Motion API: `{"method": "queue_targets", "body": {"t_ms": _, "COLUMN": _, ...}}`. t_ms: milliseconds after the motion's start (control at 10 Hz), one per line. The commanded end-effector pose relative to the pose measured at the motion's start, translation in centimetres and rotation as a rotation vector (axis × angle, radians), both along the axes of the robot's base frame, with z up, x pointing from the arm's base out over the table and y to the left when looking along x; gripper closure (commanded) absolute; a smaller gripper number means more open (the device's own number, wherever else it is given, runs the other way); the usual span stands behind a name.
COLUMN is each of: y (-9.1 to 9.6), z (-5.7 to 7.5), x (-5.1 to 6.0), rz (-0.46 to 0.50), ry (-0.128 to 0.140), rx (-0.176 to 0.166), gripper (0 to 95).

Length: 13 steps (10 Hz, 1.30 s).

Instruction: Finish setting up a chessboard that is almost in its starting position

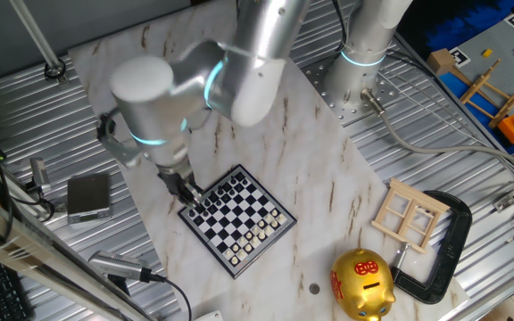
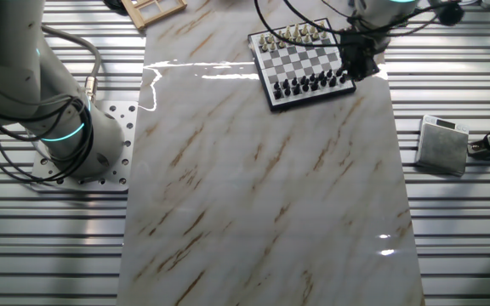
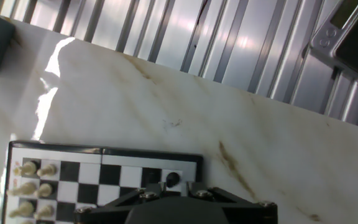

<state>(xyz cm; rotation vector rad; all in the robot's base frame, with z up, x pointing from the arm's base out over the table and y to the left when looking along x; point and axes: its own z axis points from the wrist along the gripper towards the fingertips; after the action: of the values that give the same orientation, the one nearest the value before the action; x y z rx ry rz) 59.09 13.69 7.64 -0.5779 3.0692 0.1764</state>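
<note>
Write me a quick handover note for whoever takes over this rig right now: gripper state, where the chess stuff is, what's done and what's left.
Gripper: low over the black-piece corner of the chessboard; the views do not show whether it is open or holding a piece.
Chessboard: on the marble tabletop, near its edge, with the gold piggy bank and the wooden window frame off to one side.
Done: black pieces and white pieces stand in rows on opposite sides of the board.
Left: the pieces are too small to tell which one is out of place; check the corner under the gripper first.
</note>
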Motion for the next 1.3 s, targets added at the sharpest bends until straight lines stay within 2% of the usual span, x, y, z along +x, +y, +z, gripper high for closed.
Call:
{"method": "queue_targets", "body": {"t_ms": 100, "y": -1.9, "z": 0.9, "x": -0.6, "rz": 0.028, "ry": 0.002, "rx": -0.001, "gripper": 95.0}}
{"method": "queue_targets", "body": {"t_ms": 200, "y": -2.6, "z": 1.0, "x": -0.9, "rz": 0.039, "ry": 0.002, "rx": -0.003, "gripper": 95.0}}
{"method": "queue_targets", "body": {"t_ms": 500, "y": -2.6, "z": 1.0, "x": -0.9, "rz": 0.031, "ry": 0.015, "rx": 0.000, "gripper": 95.0}}
{"method": "queue_targets", "body": {"t_ms": 700, "y": -2.6, "z": 1.0, "x": -0.9, "rz": 0.006, "ry": 0.018, "rx": -0.007, "gripper": 95.0}}
{"method": "queue_targets", "body": {"t_ms": 900, "y": -2.9, "z": 1.1, "x": -0.8, "rz": 0.024, "ry": 0.022, "rx": -0.016, "gripper": 95.0}}
{"method": "queue_targets", "body": {"t_ms": 1000, "y": -3.7, "z": 1.2, "x": -0.9, "rz": 0.055, "ry": 0.023, "rx": -0.031, "gripper": 95.0}}
{"method": "queue_targets", "body": {"t_ms": 1100, "y": -4.8, "z": 1.3, "x": -1.1, "rz": 0.078, "ry": 0.022, "rx": -0.031, "gripper": 95.0}}
{"method": "queue_targets", "body": {"t_ms": 1300, "y": -8.3, "z": 0.6, "x": -1.5, "rz": 0.137, "ry": 0.016, "rx": -0.027, "gripper": 95.0}}
